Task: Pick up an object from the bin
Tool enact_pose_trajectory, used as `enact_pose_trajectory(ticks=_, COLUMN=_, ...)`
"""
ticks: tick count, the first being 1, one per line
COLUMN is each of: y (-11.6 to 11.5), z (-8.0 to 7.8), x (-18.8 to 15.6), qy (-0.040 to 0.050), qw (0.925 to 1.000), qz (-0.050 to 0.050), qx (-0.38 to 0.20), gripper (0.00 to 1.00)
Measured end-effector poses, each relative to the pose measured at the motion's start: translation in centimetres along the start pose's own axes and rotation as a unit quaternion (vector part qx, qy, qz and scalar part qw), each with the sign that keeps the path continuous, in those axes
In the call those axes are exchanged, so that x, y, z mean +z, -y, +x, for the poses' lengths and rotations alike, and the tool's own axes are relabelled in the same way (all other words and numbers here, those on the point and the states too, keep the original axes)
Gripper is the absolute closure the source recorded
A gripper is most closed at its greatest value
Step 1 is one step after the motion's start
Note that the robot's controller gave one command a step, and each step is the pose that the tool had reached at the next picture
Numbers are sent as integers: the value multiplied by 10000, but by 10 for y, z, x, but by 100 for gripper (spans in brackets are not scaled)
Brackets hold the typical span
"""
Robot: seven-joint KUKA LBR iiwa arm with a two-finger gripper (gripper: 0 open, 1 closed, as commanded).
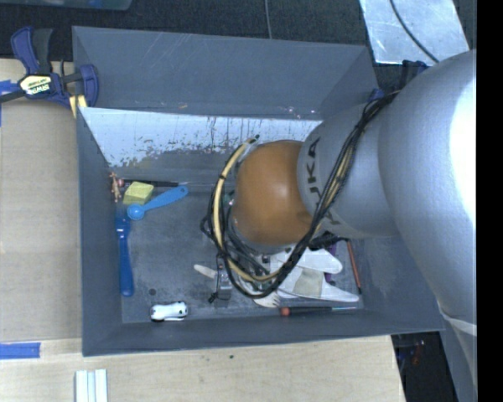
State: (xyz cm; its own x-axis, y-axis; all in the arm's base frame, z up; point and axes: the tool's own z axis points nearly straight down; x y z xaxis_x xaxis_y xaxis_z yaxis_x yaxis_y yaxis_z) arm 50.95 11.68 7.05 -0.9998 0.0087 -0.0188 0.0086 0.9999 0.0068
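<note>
My gripper (pixel 223 285) reaches down from under the arm's orange cover, low over the bin floor at the front middle. A small pale stick (pixel 205 269) lies just left of it, touching or nearly so. A white toy car (pixel 168 311) sits on the floor to the front left of the gripper. To its right, white and beige flat pieces (pixel 317 273) lie partly hidden under the arm. A dark pen with a red tip (pixel 312 310) lies along the front wall.
On the left side lie a yellow block (pixel 139 193), a light blue spoon (pixel 158 202) and a long blue handle (pixel 124 258) along the left wall. The arm and its cables cover the right half of the bin.
</note>
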Motion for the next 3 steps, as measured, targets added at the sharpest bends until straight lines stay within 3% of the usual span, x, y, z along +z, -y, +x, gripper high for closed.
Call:
enact_pose_trajectory(ticks=1, y=5, z=9, x=-1, qy=-41, qw=9981, qz=19, qx=617, gripper=100)
enact_pose_trajectory(ticks=3, y=5, z=10, x=-4, qy=-34, qw=9981, qz=16, qx=619, gripper=100)
